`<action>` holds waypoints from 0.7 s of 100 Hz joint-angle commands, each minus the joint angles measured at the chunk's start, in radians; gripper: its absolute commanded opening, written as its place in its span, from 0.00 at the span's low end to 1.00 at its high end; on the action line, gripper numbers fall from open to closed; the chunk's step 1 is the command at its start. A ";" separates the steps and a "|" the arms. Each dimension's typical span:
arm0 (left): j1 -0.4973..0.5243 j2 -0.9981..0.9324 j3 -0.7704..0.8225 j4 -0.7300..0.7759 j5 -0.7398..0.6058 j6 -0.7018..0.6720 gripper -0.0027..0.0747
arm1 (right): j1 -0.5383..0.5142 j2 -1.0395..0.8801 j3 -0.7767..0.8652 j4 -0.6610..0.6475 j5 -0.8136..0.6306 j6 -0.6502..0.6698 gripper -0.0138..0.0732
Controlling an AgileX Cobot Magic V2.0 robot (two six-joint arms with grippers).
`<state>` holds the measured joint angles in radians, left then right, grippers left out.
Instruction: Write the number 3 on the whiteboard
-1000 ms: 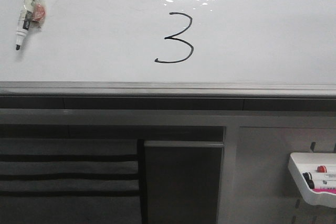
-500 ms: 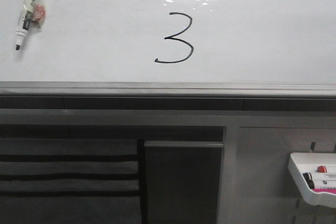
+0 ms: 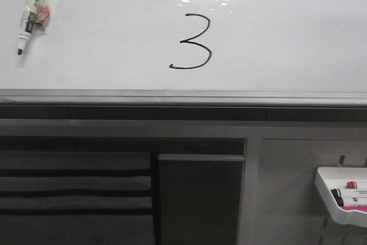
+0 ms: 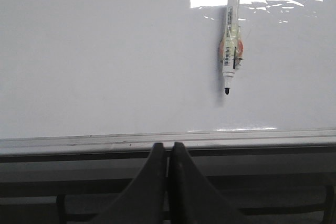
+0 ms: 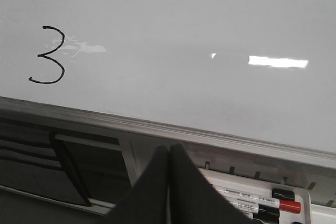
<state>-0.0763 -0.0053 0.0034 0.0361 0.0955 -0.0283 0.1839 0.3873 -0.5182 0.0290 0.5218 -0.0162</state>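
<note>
while both arms hang back below the board's edge, your left pincer [image 4: 167, 153] has its fingers pressed together on nothing, and your right pincer [image 5: 168, 156] is likewise closed and empty. you can see the number 3 [image 3: 192, 42] drawn in thin black line, slightly slanted, near the middle of the whiteboard [image 3: 103, 38], just below the bright light patch and above the grey edge rail [image 3: 183, 97]. a marker [image 3: 30, 12] lies uncapped on the board's far left, tip toward the rail. a white marker tray [image 3: 338, 194] hangs lower right.
</note>
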 commanded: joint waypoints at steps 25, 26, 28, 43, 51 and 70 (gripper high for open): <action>-0.009 -0.026 0.009 0.001 -0.081 -0.012 0.01 | -0.005 0.006 -0.028 -0.008 -0.080 -0.004 0.08; -0.009 -0.026 0.009 0.001 -0.081 -0.012 0.01 | -0.005 0.006 -0.028 -0.008 -0.080 -0.004 0.08; -0.009 -0.026 0.009 0.001 -0.081 -0.012 0.01 | -0.005 0.006 -0.028 -0.008 -0.080 -0.004 0.08; -0.009 -0.026 0.009 0.001 -0.081 -0.012 0.01 | -0.005 0.006 -0.028 -0.008 -0.080 -0.004 0.08; -0.009 -0.026 0.009 0.001 -0.081 -0.012 0.01 | -0.005 0.006 -0.028 -0.008 -0.080 -0.004 0.08; -0.009 -0.026 0.009 0.001 -0.081 -0.012 0.01 | -0.006 -0.024 -0.001 -0.013 -0.115 -0.004 0.08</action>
<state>-0.0763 -0.0053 0.0034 0.0361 0.0955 -0.0299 0.1839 0.3820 -0.5157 0.0290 0.5152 -0.0162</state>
